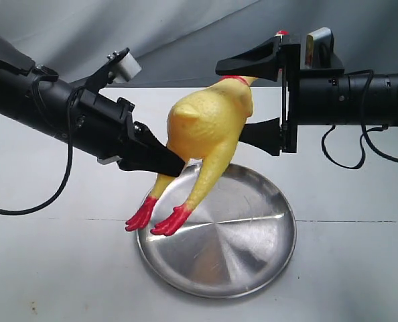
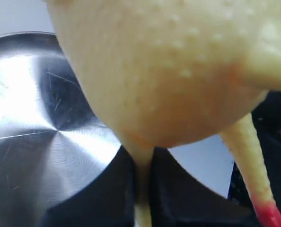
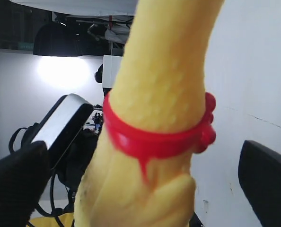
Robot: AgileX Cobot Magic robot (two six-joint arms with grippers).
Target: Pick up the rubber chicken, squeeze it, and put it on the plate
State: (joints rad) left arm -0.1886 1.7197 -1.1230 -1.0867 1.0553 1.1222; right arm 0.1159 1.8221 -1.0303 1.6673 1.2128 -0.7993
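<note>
Two grippers of mine flank the rubber chicken (image 1: 202, 124), which hangs in the air above the plate (image 1: 252, 248), its red feet dangling over its rim. My left gripper (image 1: 173, 163) is pinched tight on one thin yellow leg. My right gripper (image 1: 230, 99) stands wide apart, a jaw on either side of the neck, gaps showing between.

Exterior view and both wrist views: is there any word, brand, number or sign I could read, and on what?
No text can be read in any view.
Rubber chicken: plain yellow and red, no print.
Plate: bare steel, scratches only.
Camera box on the right arm: a small coloured patch, too small to read.
Background clutter in the right wrist view: too blurred to read.
</note>
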